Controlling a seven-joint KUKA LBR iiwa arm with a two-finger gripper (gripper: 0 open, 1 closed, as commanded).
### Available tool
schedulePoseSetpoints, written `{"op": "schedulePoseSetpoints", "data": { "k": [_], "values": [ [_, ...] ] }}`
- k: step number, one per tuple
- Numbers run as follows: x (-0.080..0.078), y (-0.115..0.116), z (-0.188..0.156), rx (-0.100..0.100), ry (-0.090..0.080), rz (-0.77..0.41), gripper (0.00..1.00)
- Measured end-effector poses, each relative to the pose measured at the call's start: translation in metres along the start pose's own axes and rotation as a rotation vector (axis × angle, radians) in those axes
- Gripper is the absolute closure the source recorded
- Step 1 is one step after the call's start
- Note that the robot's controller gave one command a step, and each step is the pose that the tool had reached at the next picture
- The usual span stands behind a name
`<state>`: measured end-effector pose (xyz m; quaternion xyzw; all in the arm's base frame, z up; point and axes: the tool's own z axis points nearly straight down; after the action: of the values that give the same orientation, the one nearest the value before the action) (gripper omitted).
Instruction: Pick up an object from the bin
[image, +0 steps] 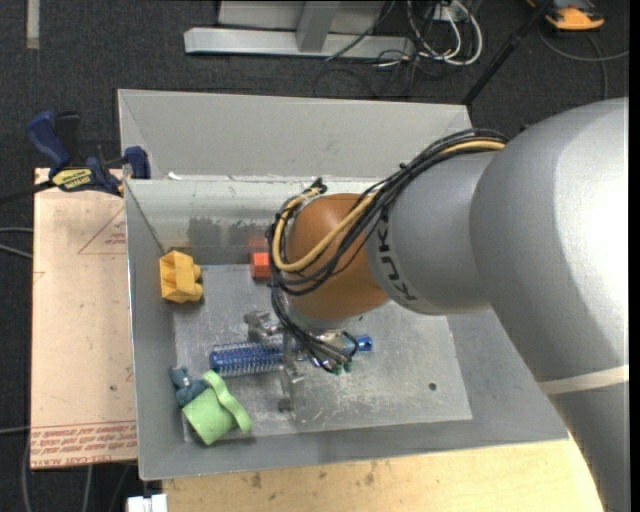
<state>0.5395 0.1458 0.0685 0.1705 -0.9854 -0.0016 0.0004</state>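
Camera view: arm (560, 230) reaching in from the right, orange wrist cover (330, 255) and looped cables (432, 158) hiding most of the tooling. End effector (288, 368) hanging low over the bin (420, 395) floor, centre-front, sitting right at the right-hand end of a blue bristly cylinder brush (243, 358). Brush lying flat, long axis roughly left-right. Can't tell how far open it is, whether holding anything, or whether touching the brush. Yellow toothed block (180, 277) lying well apart by the left wall. Small orange-red block (261, 264) resting near the back wall, just beside the cover's edge. Green lumpy piece (214, 416) lying front-left, near the brush's left end, with a small grey-blue part (180, 380) touching its upper left.
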Motion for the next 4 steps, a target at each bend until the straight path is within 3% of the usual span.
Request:
{"op": "schedulePoseSetpoints", "data": {
  "k": [1, 2, 3, 4],
  "values": [
    [0.0, 0.0, 0.0, 0.0, 0.0, 0.001, 1.0],
    [0.0, 0.0, -0.003, 0.001, 0.0, 0.001, 1.0],
    [-0.001, 0.001, -0.072, 0.003, -0.008, 0.002, 1.0],
    [-0.002, 0.002, -0.1, 0.003, -0.004, 0.002, 1.0]
  ]
}}
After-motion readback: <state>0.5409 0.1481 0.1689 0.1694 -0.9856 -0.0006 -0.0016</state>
